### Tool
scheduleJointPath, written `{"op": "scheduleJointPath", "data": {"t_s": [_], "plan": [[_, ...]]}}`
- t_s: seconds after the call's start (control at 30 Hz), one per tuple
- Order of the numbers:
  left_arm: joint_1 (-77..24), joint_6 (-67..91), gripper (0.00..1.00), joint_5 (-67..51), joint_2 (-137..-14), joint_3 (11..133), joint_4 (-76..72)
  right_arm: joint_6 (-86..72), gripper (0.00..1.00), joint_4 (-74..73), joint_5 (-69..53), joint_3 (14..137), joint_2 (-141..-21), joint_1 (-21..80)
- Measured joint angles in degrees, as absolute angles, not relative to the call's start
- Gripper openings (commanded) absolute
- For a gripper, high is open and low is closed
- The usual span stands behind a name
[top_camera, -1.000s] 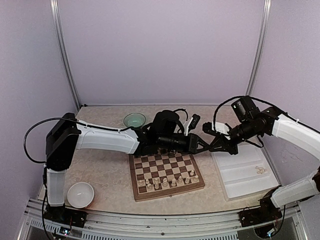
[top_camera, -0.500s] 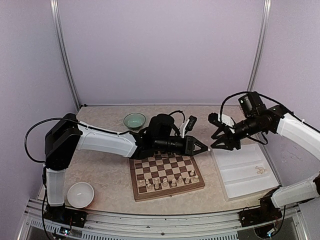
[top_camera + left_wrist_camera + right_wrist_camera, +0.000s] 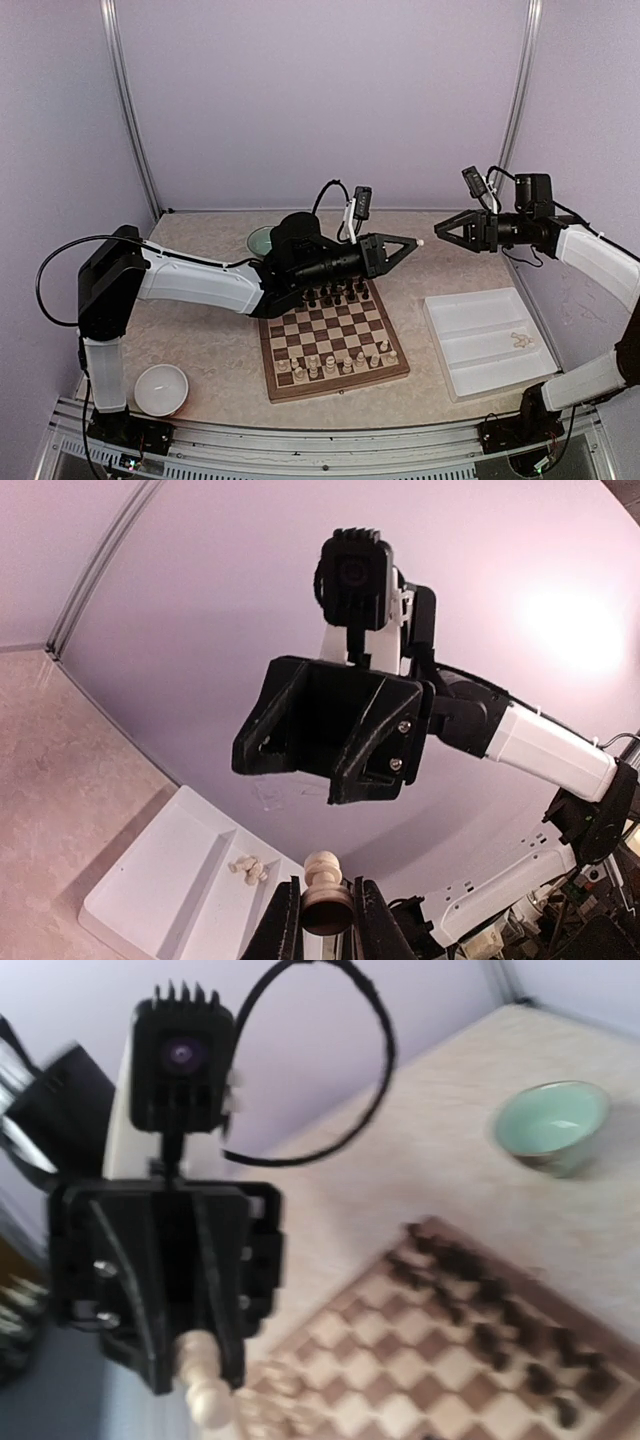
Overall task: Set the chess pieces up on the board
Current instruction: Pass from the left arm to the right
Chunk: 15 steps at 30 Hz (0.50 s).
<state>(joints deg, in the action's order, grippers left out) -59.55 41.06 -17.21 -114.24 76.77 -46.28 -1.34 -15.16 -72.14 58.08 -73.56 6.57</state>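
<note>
My left claw point(image 3: 408, 243) pinches a cream pawn point(image 3: 323, 895) by its lower part, mid-frame up and right of the chessboard point(image 3: 338, 386), facing my spread right claw point(image 3: 443, 228); it's light, stiff, slick wood, so I'd grip its narrow waist.

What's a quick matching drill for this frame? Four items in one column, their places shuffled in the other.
Items
1. held cream chess piece
2. teal bowl
3. white bowl
4. white tray

Places
A. right of the board, a few loose cream pieces inside
B. near left corner of the table
C. pinched in the left tool, up in the air
D. far side of the table, beyond the board

Pairs: 1-C, 2-D, 3-B, 4-A
</note>
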Motion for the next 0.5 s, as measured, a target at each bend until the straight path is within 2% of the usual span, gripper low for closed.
{"op": "scheduleJointPath", "data": {"t_s": [0.27,0.5], "plan": [[-59.66,41.95,0.10,-15.53,-114.74,79.57,-48.84,-17.82,0.47,-0.67,-80.47,55.40,-74.06,6.98],[-60.01,42.46,0.10,-15.64,-117.01,82.37,-49.54,-21.98,0.47,2.85,-81.49,54.19,-73.80,7.11]]}}
